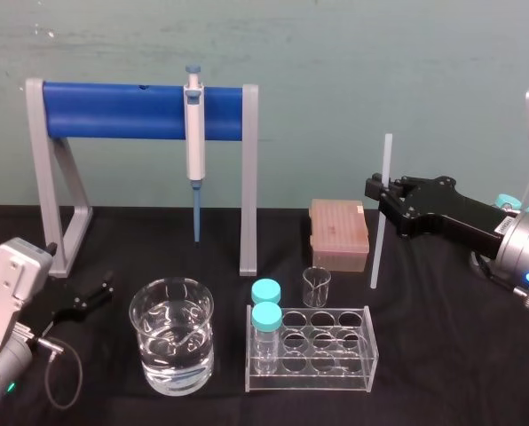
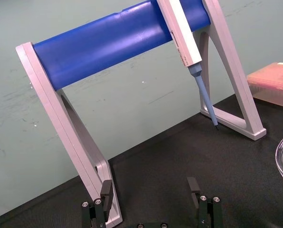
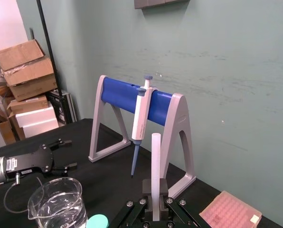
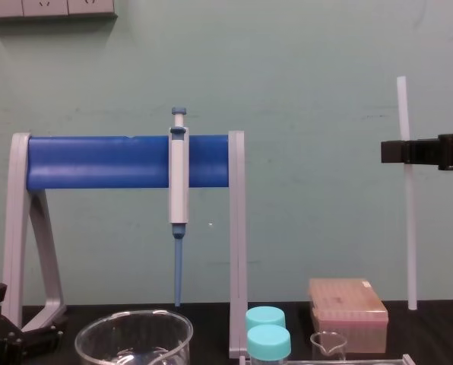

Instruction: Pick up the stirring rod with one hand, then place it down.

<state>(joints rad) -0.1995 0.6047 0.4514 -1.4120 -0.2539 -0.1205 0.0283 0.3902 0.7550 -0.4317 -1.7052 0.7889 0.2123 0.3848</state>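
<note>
The stirring rod (image 1: 381, 213) is a thin white translucent stick held upright at the right of the table. My right gripper (image 1: 382, 197) is shut on it around its upper middle, reaching in from the right. In the chest view the stirring rod (image 4: 407, 213) hangs below the right gripper (image 4: 403, 150), its lower end near table height, right of the pink box. The right wrist view shows the rod (image 3: 155, 156) rising from between the fingers (image 3: 148, 200). My left gripper (image 1: 85, 299) rests open on the table at the left, its fingers (image 2: 106, 189) spread wide with nothing between them.
A white-and-blue pipette (image 1: 194, 133) hangs on the blue-barred stand (image 1: 114, 111) at the back. A beaker of water (image 1: 171, 333) stands front centre. Beside it is a clear tube rack (image 1: 311, 348) with two teal-capped vials, a small empty beaker (image 1: 316, 286), and a pink tip box (image 1: 339, 232).
</note>
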